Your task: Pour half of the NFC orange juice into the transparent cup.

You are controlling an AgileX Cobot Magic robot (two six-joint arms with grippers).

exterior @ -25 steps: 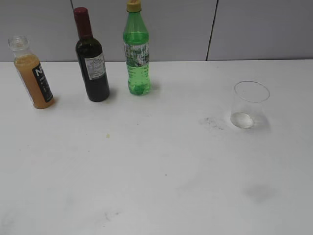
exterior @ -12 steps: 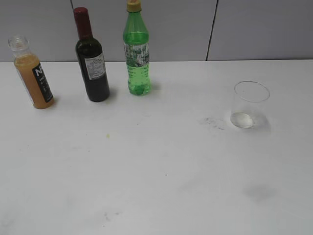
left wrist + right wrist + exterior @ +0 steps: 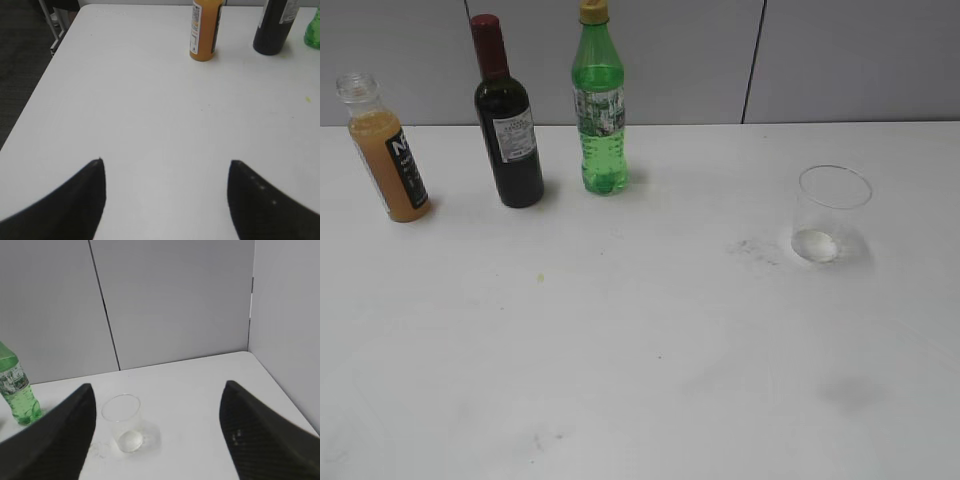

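Observation:
The NFC orange juice bottle (image 3: 389,150) stands capless at the far left of the white table; the left wrist view shows its lower part (image 3: 205,30) far ahead. The transparent cup (image 3: 830,214) stands upright and empty on the right; it also shows in the right wrist view (image 3: 123,422). My left gripper (image 3: 166,162) is open and empty, well short of the juice bottle. My right gripper (image 3: 157,387) is open and empty, with the cup ahead near its left finger. Neither gripper shows in the exterior view.
A dark wine bottle with a red top (image 3: 506,120) and a green plastic bottle with a yellow cap (image 3: 600,105) stand right of the juice at the back. The table's left edge (image 3: 45,65) drops to a dark floor. Grey walls stand behind and at the right.

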